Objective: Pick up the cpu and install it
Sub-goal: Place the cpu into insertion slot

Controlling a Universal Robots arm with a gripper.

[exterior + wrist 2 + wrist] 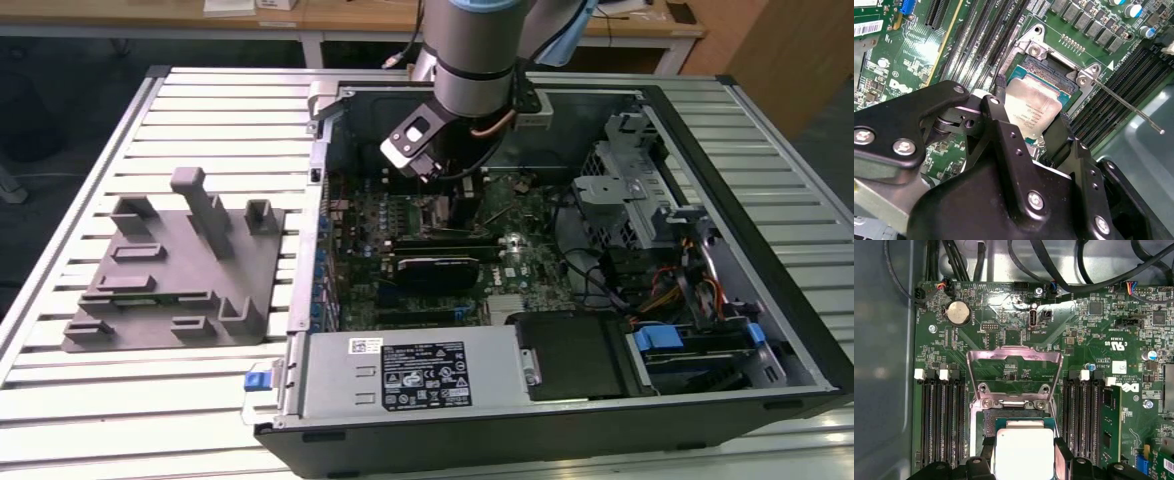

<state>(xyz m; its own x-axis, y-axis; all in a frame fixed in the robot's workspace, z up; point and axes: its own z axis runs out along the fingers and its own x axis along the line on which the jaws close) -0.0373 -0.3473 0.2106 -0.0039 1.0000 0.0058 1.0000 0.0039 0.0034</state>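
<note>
Silver-grey and flat, the cpu (1033, 111) is clamped on opposite edges between the two black fingers (1058, 134) of the gripper (1029, 120), directly over the open socket (1051, 75) on the motherboard (527, 250). Whether it already touches the socket cannot be told. Seating it well likely means keeping it level, corners square to the frame, without sideways drag. One cpu, one raised load plate (1014, 371), one lever (1126, 106).

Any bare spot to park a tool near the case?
Bare table slats around the grey fixture, on the exterior view's left. Inside the case it is crowded, most around the gripper holding the cpu.
</note>
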